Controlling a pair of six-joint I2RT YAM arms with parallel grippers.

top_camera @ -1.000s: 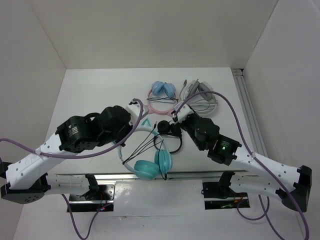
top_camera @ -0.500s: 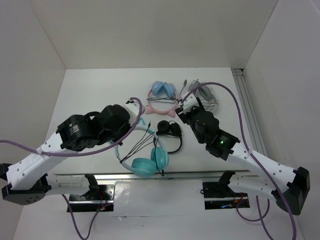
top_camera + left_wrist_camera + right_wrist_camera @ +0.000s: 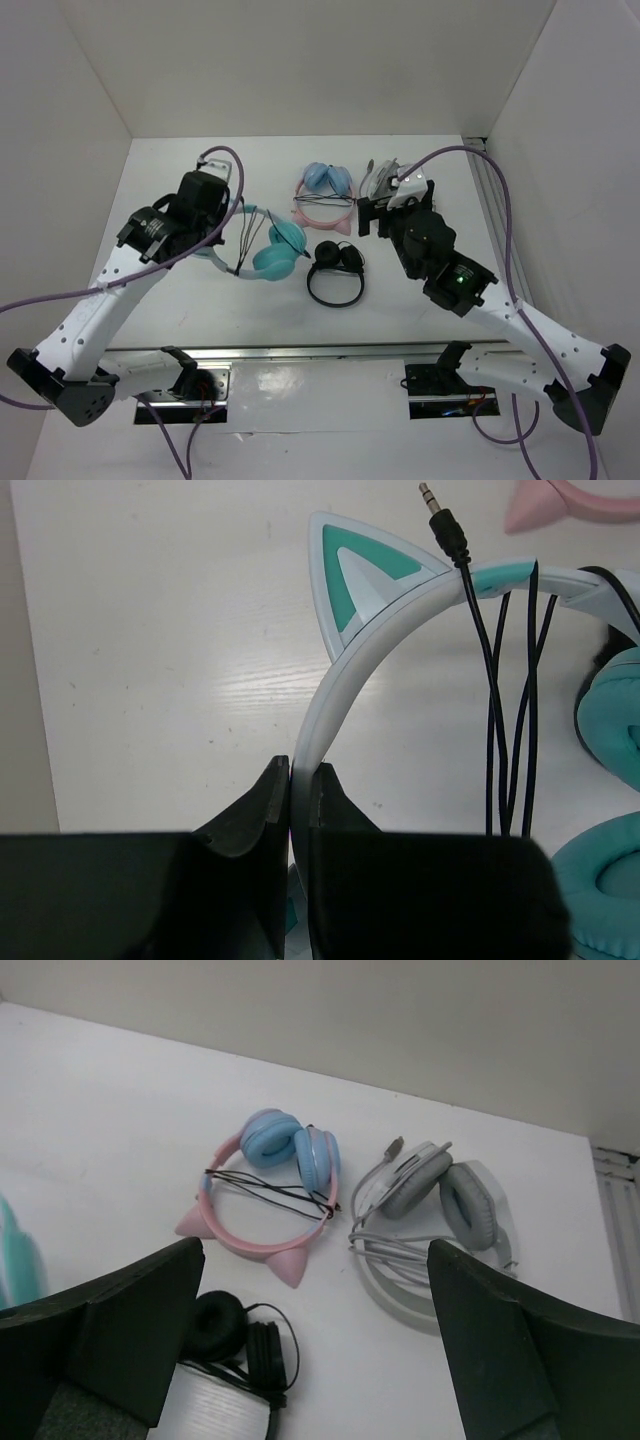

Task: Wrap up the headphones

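The headphones (image 3: 272, 250) are teal with a whitish band and a cat ear (image 3: 365, 575), and they sit left of the table's centre. Their thin black cable (image 3: 510, 710) runs in several strands across the band, and the plug (image 3: 445, 525) sticks out free. My left gripper (image 3: 300, 775) is shut on the band, which is pinched between both fingers. In the top view the left gripper (image 3: 218, 228) is at the band's left end. The two teal cups (image 3: 610, 720) lie to the right. My right gripper (image 3: 315, 1250) hangs wide open and holds nothing, above the far-right headphones.
Pink-banded blue-cupped cat-ear headphones (image 3: 325, 195) lie at the back centre. Grey headphones (image 3: 440, 1190) with a coiled grey cable lie right of them, partly under my right gripper (image 3: 390, 205). Small black headphones (image 3: 337, 268) lie in the middle. White walls close the back and both sides.
My left arm has carried the headphones from the near edge back and to the left. My right gripper has opened wide and moved slightly toward the back.
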